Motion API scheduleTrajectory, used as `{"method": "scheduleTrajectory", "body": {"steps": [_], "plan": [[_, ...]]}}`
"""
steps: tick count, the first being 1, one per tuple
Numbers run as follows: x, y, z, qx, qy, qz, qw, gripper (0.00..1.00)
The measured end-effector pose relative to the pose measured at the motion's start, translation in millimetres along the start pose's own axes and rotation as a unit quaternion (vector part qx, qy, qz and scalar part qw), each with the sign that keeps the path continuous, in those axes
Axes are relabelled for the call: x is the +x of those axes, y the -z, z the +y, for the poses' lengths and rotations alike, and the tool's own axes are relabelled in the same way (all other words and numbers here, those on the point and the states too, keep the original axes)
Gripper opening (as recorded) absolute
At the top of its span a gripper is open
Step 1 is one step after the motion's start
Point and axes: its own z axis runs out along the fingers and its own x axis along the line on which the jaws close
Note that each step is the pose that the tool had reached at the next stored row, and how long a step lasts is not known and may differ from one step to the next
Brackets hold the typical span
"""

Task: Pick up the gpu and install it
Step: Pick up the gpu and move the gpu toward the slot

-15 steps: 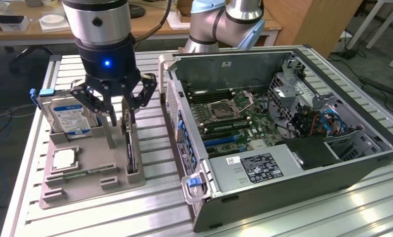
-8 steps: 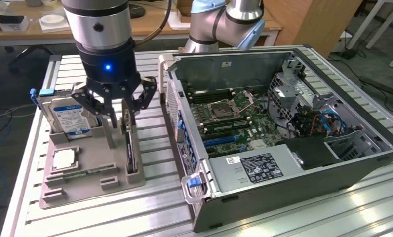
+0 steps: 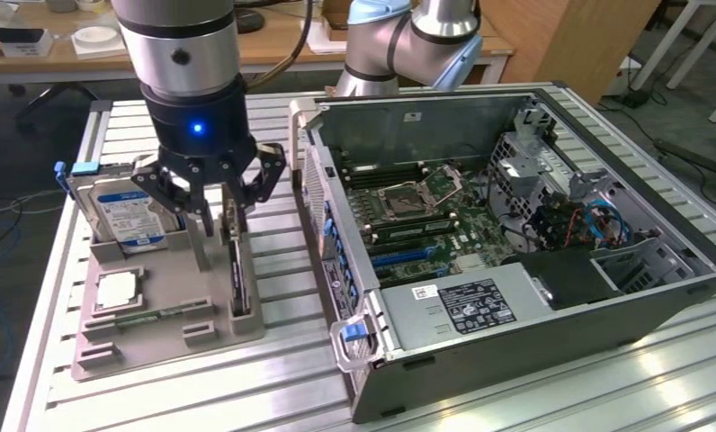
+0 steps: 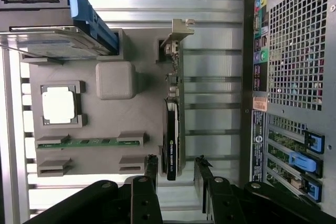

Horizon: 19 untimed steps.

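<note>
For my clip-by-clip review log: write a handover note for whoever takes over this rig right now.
End effector: open, holding nothing, poised over the gpu with a finger to each side.
Gpu: standing on edge in the grey holder, near the hard drive, on the exterior view's left of the open computer case.
Done: nothing yet; the gpu is not lifted.
Left: pick-up and installation in the case.
</note>
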Motion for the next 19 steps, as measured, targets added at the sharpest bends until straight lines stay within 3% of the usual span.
{"method": "scheduleTrajectory", "body": {"steps": [8,9,10,13,19], "plan": [[-1.0,-4.5,0.9,-0.0003,0.008,0.0021,1.0000,0.41],[-0.8,-8.2,1.1,-0.0008,0.011,0.0037,0.9999,0.41],[-0.8,-11.2,1.1,-0.0007,0.011,0.0080,0.9999,0.41],[-1.0,-14.3,1.1,-0.0007,0.011,0.0114,0.9999,0.41],[-1.7,-15.8,1.1,-0.0006,0.011,0.0121,0.9999,0.41]]}}
